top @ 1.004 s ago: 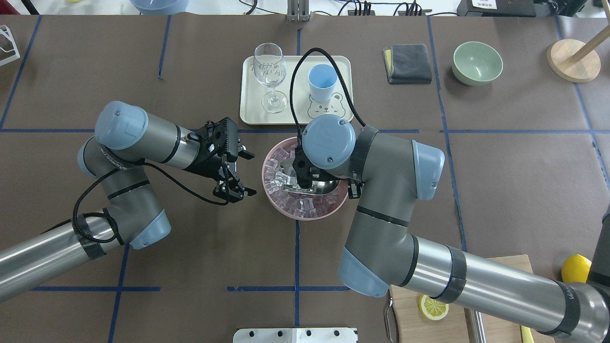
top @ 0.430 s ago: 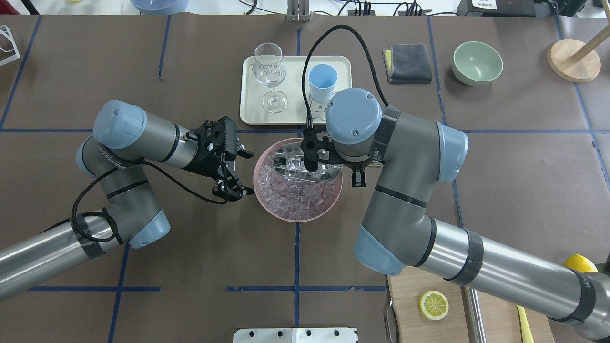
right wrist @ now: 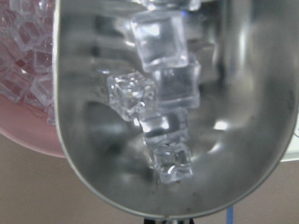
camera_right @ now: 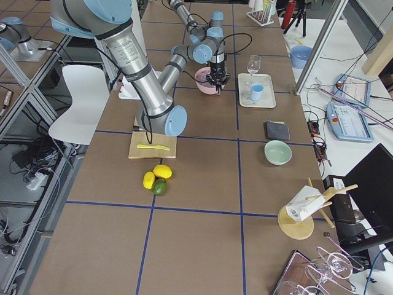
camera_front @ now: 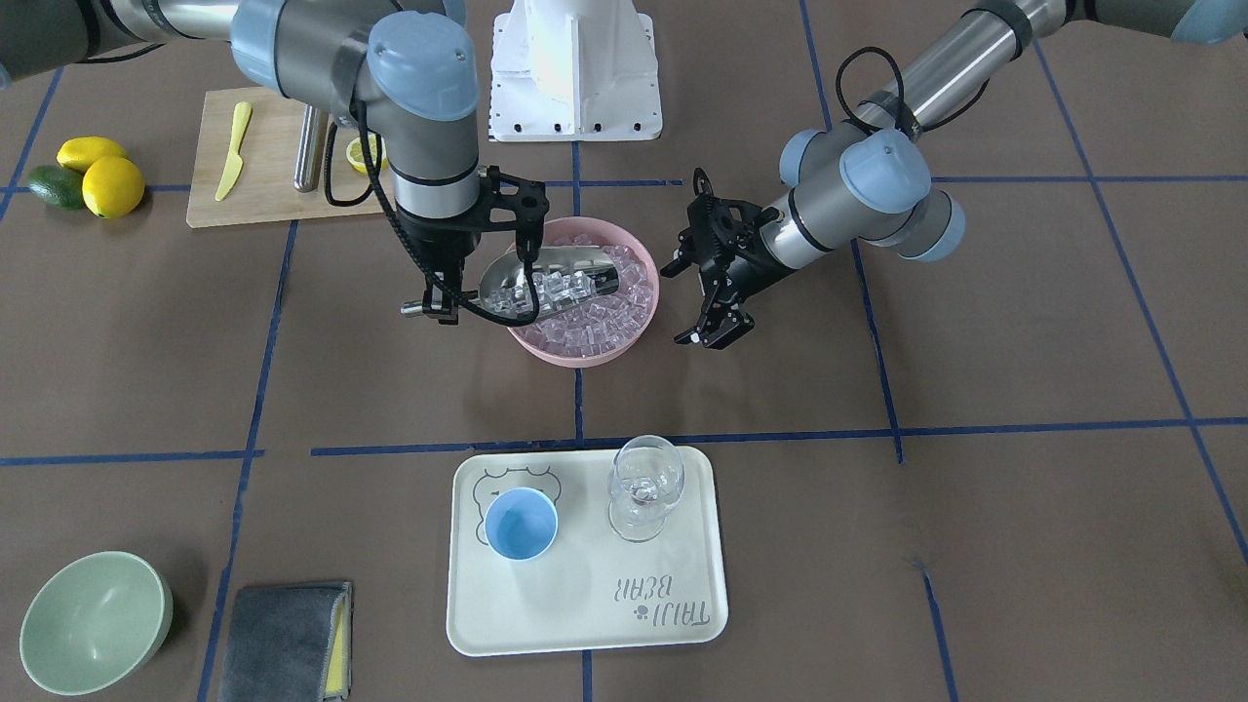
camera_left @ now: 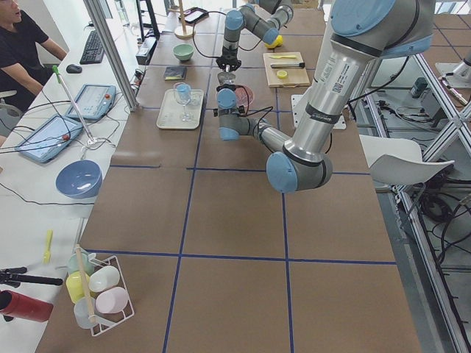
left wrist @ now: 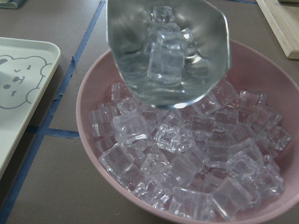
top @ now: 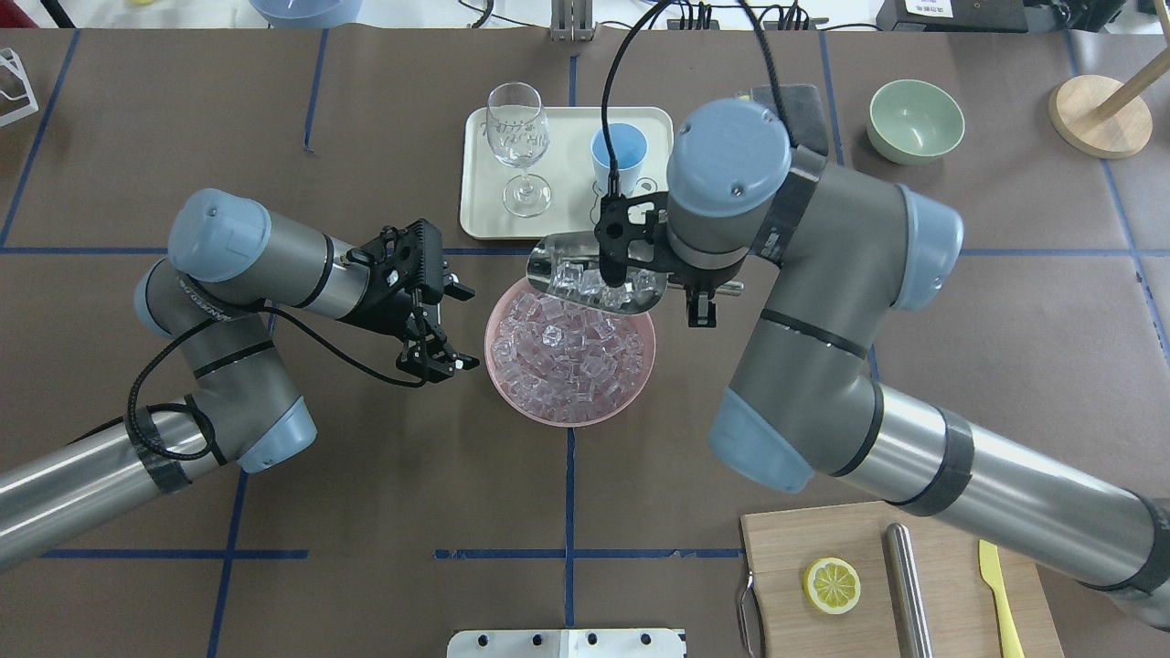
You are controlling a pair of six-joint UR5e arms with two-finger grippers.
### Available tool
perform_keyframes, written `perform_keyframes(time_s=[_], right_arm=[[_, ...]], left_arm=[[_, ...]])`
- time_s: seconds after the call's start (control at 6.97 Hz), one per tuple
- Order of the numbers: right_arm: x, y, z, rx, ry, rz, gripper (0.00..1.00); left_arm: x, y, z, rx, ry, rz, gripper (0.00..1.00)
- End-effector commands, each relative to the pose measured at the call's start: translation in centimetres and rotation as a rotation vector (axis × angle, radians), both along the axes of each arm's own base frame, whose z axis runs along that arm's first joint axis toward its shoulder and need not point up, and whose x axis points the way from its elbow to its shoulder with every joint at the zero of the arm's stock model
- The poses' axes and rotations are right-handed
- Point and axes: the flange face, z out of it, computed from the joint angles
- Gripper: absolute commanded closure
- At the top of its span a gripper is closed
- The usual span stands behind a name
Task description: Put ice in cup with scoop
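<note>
The steel scoop (top: pixel 592 279) holds several ice cubes (right wrist: pixel 161 93) and hangs over the far rim of the pink bowl (top: pixel 512 395), which is full of ice (top: pixel 567 352). My right gripper (top: pixel 699 294) is shut on the scoop's rod handle; it also shows in the front view (camera_front: pixel 439 292). The scoop shows from its open end in the left wrist view (left wrist: pixel 168 46). The light-blue cup (top: pixel 619 157) stands upright on the cream tray (top: pixel 480 215), just beyond the scoop. My left gripper (top: pixel 437 358) is open and empty, just left of the bowl.
A clear wine glass (top: pixel 518 137) stands on the tray left of the cup. A grey cloth (camera_front: pixel 283 639) and a green bowl (top: pixel 915 121) lie far right. A cutting board (top: pixel 823 539) with a lemon slice, steel cylinder and yellow knife is near right.
My right arm has lifted the scoop with ice out of the bowl and carried it toward the tray. My left gripper has barely moved.
</note>
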Motion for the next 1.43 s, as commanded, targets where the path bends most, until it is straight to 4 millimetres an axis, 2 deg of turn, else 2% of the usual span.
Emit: perform_keyframes(time_s=[0.0,0.14,0.29,0.57,0.86,1.0,1.15,1.29], right_arm=[[7.7,-2.9,-1.3,-0.075,-0.113,0.044,1.0],[10.9,-4.5,-1.5,-0.093,-0.116,0.09,1.0],[13.5,-5.9,-0.9,-0.164,-0.088,0.152,1.0],[15.9,-7.5,-0.1,-0.293,-0.082,0.29,1.0],[15.7,-8.5,2.1,-0.409,-0.013,0.381,1.0],[14.9,-9.5,2.9,-0.42,0.017,0.396,1.0],[13.9,-10.8,3.4,-0.442,0.042,0.402,1.0],[12.5,-12.1,3.0,-0.476,0.08,0.405,1.0]], left_arm=[[-2.8,-1.0,2.3,-0.026,-0.024,-0.043,0.0],[-5.6,-1.9,3.4,-0.036,-0.033,-0.081,0.0],[-9.4,-3.1,5.7,-0.06,-0.058,-0.133,0.0],[-17.6,-6.5,8.7,-0.119,-0.108,-0.265,0.0],[-25.6,-9.3,12.8,-0.236,-0.195,-0.393,0.0],[-29.1,-9.3,14.9,-0.292,-0.225,-0.434,0.0],[-33.6,-8.7,16.0,-0.381,-0.236,-0.432,0.0],[-38.8,-9.3,15.2,-0.464,-0.248,-0.482,0.0]])
